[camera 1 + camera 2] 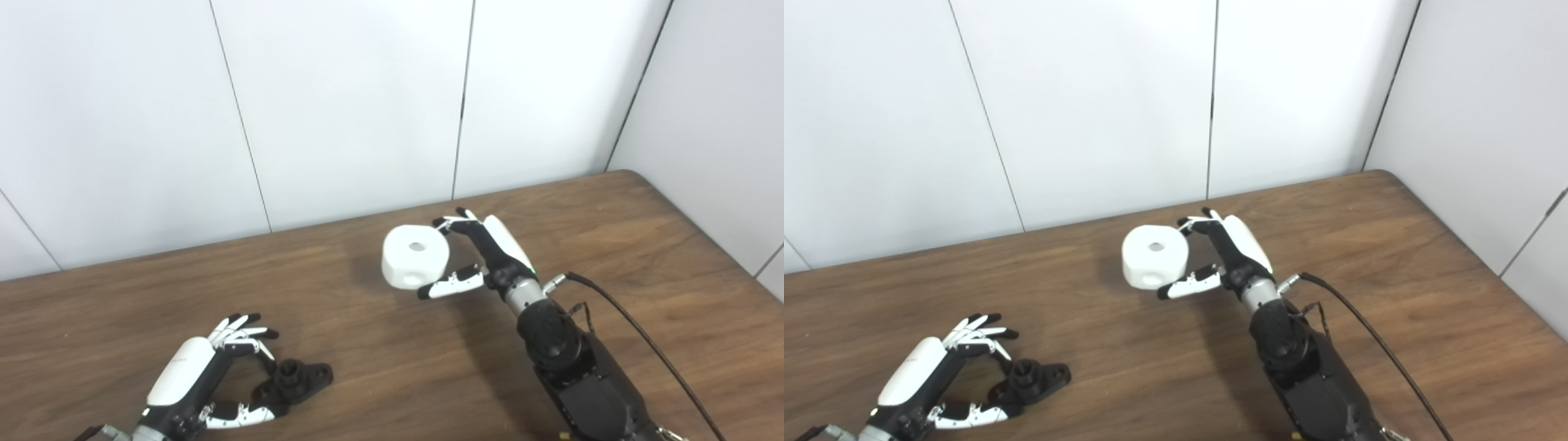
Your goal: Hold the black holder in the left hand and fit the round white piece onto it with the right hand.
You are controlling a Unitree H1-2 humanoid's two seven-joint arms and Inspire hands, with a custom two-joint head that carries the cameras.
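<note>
Brown wood fills the lower half of the left eye view; this is the table [367, 343], with white wall panels above it. Right of centre, my right hand [474, 257] is clamped on the round white piece [415, 255], fingers behind it and thumb under its near edge. The piece seems lifted off the table, judging by its shadow. Its flat face with the small centre hole points up, I think so that the hole can later meet the holder. In the lower left corner, my left hand [211, 373] curls around the black holder [294, 383]. Fingers and thumb are on both sides of it, but I cannot tell if they press it or only stand beside it. The holder seems to lie on the wood.

In the right eye view the same things sit a little more to the left. The white piece [1155, 256] is well apart from the holder [1029, 380], in the middle of the frame. A black cable [1366, 331] runs along my right arm toward the lower right.
</note>
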